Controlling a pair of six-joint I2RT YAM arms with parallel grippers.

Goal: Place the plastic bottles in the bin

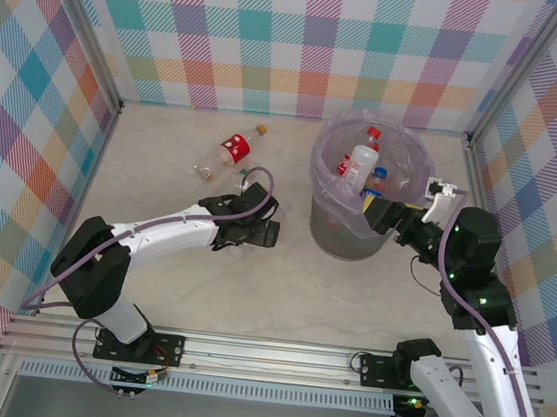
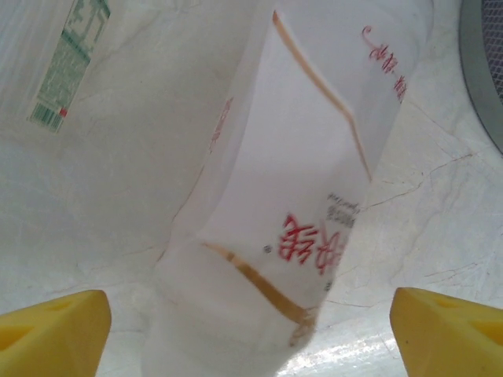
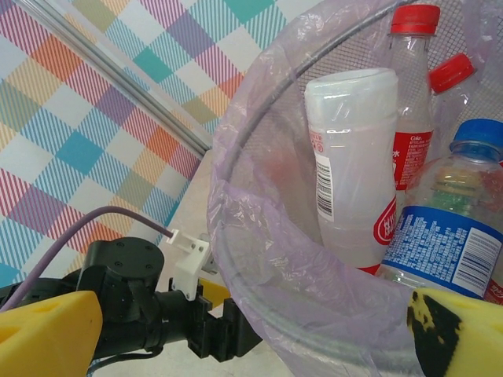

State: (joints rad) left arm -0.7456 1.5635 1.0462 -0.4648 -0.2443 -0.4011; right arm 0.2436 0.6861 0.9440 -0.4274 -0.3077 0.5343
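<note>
left claw [image 2: 251,334] spread wide either side of a white bottle [image 2: 299,181] lying on the desk [image 1: 248,296] — right claw [image 3: 253,336] also wide open at the bin [image 1: 330,214] rim, w/ a few bottles [image 3: 354,157] sitting inside

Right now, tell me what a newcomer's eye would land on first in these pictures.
The grey bin with its lavender liner stands right of centre on the table, already crowded with bottles, among them a white bottle and a red-capped bottle. Next comes the left tool, open over a pale bottle with red lettering that lies on the table. A red-labelled bottle lies farther back, left of the bin.
</note>
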